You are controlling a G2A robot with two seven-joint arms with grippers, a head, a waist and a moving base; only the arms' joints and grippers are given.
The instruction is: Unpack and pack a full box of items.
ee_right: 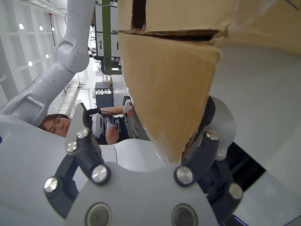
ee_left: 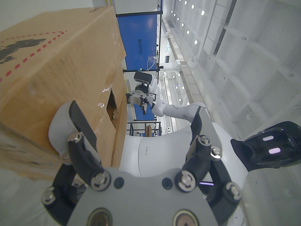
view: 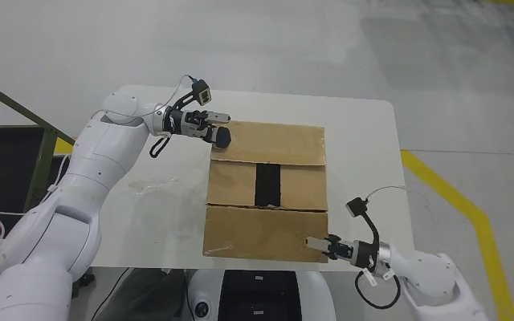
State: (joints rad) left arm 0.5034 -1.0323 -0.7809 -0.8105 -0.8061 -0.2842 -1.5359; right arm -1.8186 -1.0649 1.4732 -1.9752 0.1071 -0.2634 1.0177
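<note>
**Cardboard box: flaps half open, contents hidden**

Box point(view: 267, 189) mid-table point(view: 361, 144). Inner flaps down with a dark gap between them, near outer flap spread, far one folded shut. Left gripper point(view: 222, 135) at far corner, jaws wide. Right gripper point(view: 317, 241) at near corner, jaws wide astride the flap edge. Nothing unpacked; likely an early stage.

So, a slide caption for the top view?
Cardboard box on a white table, left gripper at one corner, right gripper at the opposite corner.

Box point(view: 267, 188) mid-table point(view: 361, 136); left gripper point(view: 221, 136) at far-left corner, right gripper point(view: 317, 241) at near-right corner
</note>
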